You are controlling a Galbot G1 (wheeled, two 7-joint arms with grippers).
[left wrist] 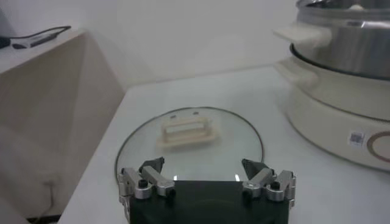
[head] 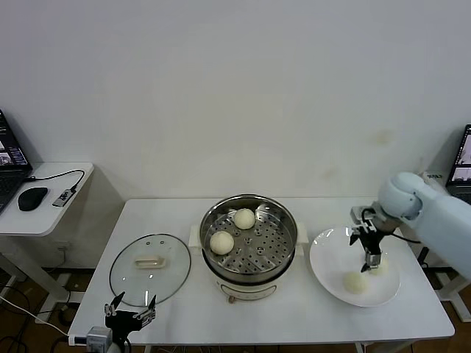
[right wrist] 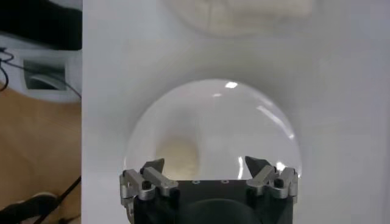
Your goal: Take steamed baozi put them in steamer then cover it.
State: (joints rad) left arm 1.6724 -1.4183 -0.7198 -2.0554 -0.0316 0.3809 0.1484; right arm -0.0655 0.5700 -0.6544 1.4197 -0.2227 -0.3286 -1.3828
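You have two buns [head: 233,230] in the steamer [head: 250,246], two left on the plate [head: 327,266]. Your right gripper [head: 370,259] hovers over them, jaws apart, empty. Left gripper [head: 130,308] waits open near the lid [head: 149,267].

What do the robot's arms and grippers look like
The right arm has a smooth, rounded white shell, with a thin dark cable near its wrist. The right gripper and the left gripper match: a black body carrying silver metal finger links with black screws and dark pointed tips. No markings are readable on them.
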